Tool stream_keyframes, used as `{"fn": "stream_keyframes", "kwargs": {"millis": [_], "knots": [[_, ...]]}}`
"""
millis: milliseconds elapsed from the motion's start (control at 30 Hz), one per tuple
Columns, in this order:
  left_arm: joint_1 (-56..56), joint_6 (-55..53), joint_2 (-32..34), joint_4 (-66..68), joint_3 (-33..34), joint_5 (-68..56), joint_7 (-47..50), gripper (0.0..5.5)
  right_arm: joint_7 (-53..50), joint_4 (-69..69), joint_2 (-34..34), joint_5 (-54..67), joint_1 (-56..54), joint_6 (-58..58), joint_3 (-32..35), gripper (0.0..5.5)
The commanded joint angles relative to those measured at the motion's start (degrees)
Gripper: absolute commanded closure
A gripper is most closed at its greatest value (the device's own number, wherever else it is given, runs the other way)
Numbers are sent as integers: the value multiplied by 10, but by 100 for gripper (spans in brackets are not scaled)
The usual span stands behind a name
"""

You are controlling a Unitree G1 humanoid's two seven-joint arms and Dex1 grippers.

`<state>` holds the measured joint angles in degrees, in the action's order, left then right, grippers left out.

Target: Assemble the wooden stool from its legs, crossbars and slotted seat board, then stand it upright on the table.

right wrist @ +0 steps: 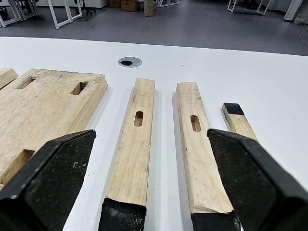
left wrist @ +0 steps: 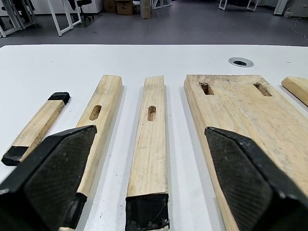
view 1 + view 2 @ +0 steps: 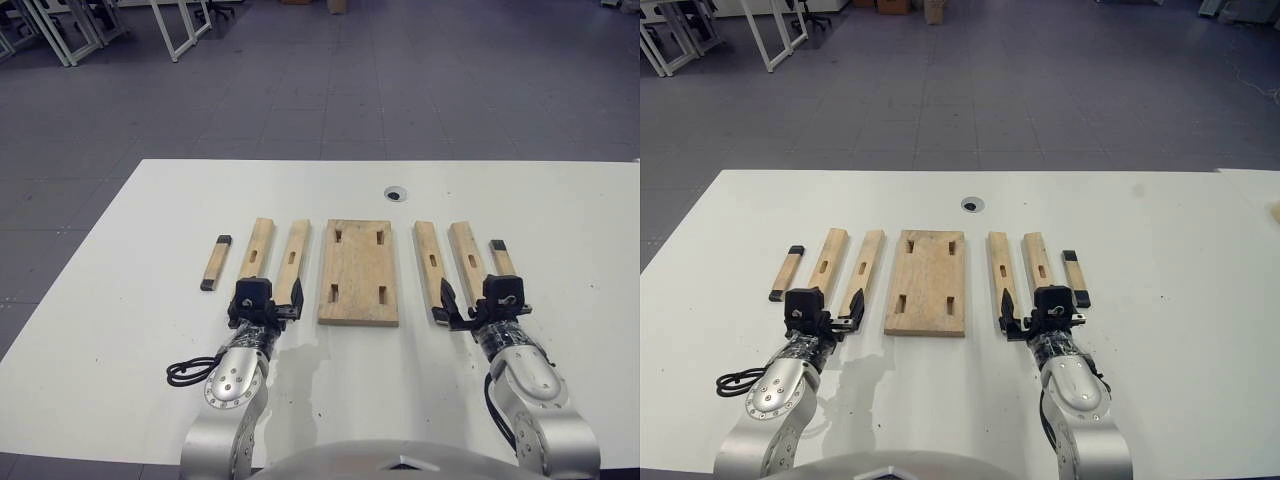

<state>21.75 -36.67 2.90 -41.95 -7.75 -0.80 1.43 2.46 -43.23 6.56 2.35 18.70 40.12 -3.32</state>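
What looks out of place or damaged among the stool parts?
Nothing stands out. The seat board lies flat, with two legs and one crossbar in a tidy row each side, none visibly broken. The left gripper and right gripper are open.

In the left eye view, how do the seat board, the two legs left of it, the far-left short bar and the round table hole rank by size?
1. seat board, clearly largest.
2. inner left leg and outer left leg: look alike, unranked.
3. short bar.
4. table hole, smallest.
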Motion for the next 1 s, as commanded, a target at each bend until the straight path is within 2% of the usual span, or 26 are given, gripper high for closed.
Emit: {"fn": "stream_keyframes", "kwargs": {"millis": [33,167,367,467,600,767,1000], "knots": [[0,-4,4,-8,-7,9,1,133,-1,2,-1,-1,-4,1,-1,125],[2,-5,3,-10,-7,11,1,133,2,3,-2,6,-6,6,5,125],[19,-5,-5,-20,-6,15,6,133,30,91,-12,80,-74,1,104,125],[27,-6,-5,-25,-8,15,6,133,77,142,34,118,-124,5,154,125],[35,-6,-7,-30,-11,15,6,133,143,274,134,131,-185,-25,214,125],[33,-8,-8,-29,-11,15,6,133,170,385,178,124,-214,-95,229,125],[23,-12,-7,-26,-7,14,3,133,169,461,163,113,-204,-158,210,125]]}}
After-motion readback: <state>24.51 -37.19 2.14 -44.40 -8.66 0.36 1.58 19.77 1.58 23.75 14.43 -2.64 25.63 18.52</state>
